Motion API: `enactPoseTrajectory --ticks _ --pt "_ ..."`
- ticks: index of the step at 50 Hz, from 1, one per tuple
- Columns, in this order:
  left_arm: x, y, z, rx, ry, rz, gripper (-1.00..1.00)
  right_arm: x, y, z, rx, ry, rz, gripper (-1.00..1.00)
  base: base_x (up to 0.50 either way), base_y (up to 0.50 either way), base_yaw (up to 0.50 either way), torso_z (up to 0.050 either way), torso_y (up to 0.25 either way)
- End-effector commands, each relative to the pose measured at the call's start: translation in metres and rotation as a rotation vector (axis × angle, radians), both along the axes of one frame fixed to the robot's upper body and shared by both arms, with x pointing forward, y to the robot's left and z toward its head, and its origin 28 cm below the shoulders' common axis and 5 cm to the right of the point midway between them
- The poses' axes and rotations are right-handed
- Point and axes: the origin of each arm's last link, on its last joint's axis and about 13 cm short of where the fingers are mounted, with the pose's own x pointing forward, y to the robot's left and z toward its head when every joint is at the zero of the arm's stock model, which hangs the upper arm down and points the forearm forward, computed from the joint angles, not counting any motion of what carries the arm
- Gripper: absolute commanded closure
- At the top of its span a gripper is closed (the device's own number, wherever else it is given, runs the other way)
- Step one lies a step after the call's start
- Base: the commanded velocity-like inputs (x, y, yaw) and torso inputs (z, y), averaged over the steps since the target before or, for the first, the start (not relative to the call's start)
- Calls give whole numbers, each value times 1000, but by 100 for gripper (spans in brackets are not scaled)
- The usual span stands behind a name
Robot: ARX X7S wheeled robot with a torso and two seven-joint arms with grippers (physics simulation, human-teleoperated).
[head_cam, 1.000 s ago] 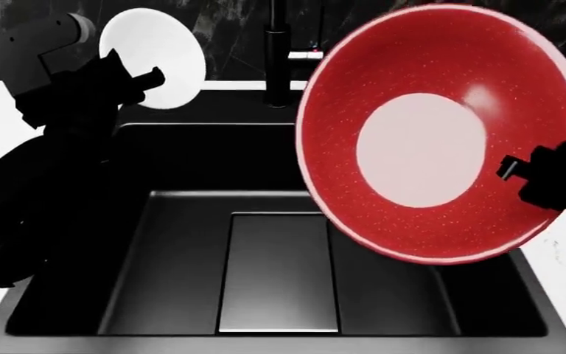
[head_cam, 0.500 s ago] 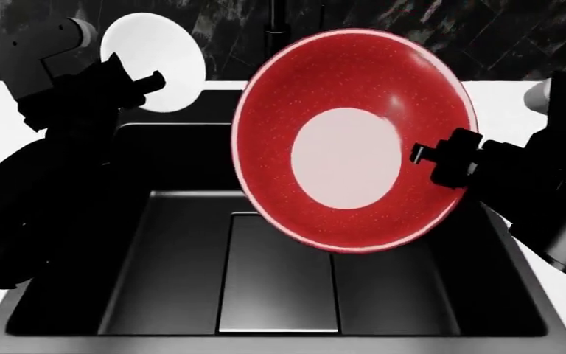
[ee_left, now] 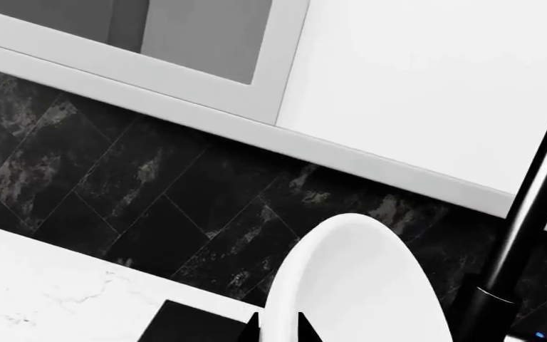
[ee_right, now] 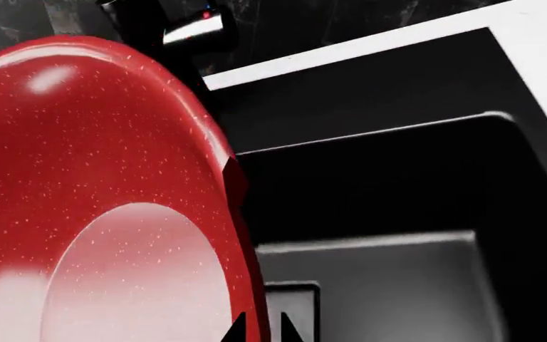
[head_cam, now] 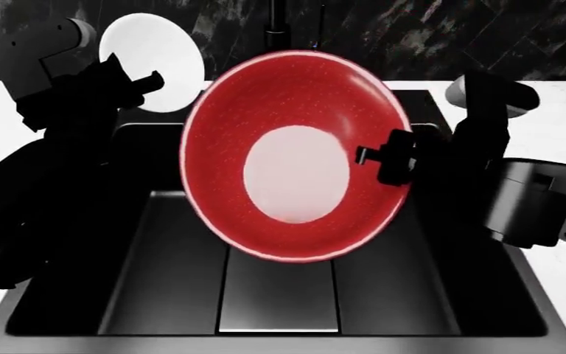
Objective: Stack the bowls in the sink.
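Observation:
The large red bowl point(head_cam: 296, 156) hangs tilted on edge over the black sink point(head_cam: 165, 221), its pale base facing me. My right gripper point(head_cam: 374, 156) is shut on its right rim; the right wrist view shows the rim point(ee_right: 240, 214) between the fingertips, gripper point(ee_right: 260, 329). The small white bowl point(head_cam: 155, 60) is held up at the back left, above the counter beside the faucet point(head_cam: 278, 22). My left gripper point(head_cam: 145, 82) is shut on its rim; in the left wrist view the white bowl point(ee_left: 359, 285) stands between the fingertips, gripper point(ee_left: 278, 326).
White marble-look counter point(head_cam: 558, 118) flanks the sink on both sides. The rectangular drain point(head_cam: 278, 295) lies at the sink's floor, below the red bowl. A dark tiled backsplash point(ee_left: 112, 185) rises behind the faucet point(ee_left: 521, 228).
My right gripper has carried the red bowl leftward and lower, from above the right counter edge to over the sink's middle. The left arm and white bowl have not moved.

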Motion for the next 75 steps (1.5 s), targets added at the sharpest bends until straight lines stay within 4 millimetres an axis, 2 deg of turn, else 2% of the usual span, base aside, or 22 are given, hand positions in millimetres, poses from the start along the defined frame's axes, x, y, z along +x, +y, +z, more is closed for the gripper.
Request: enactPoseTrajectory --ticks 1,22,75 --pt "1 0 4 1 -23 -4 100 3 9 1 5 39 63 100 0 0 0 0 0" --pt "0 -1 2 2 -19 -9 100 -1 13 -11 -15 129 118 100 0 0 0 0 0" --pt "0 1 -1 2 -14 -2 100 11 14 -67 19 322 128 100 0 0 0 0 1"
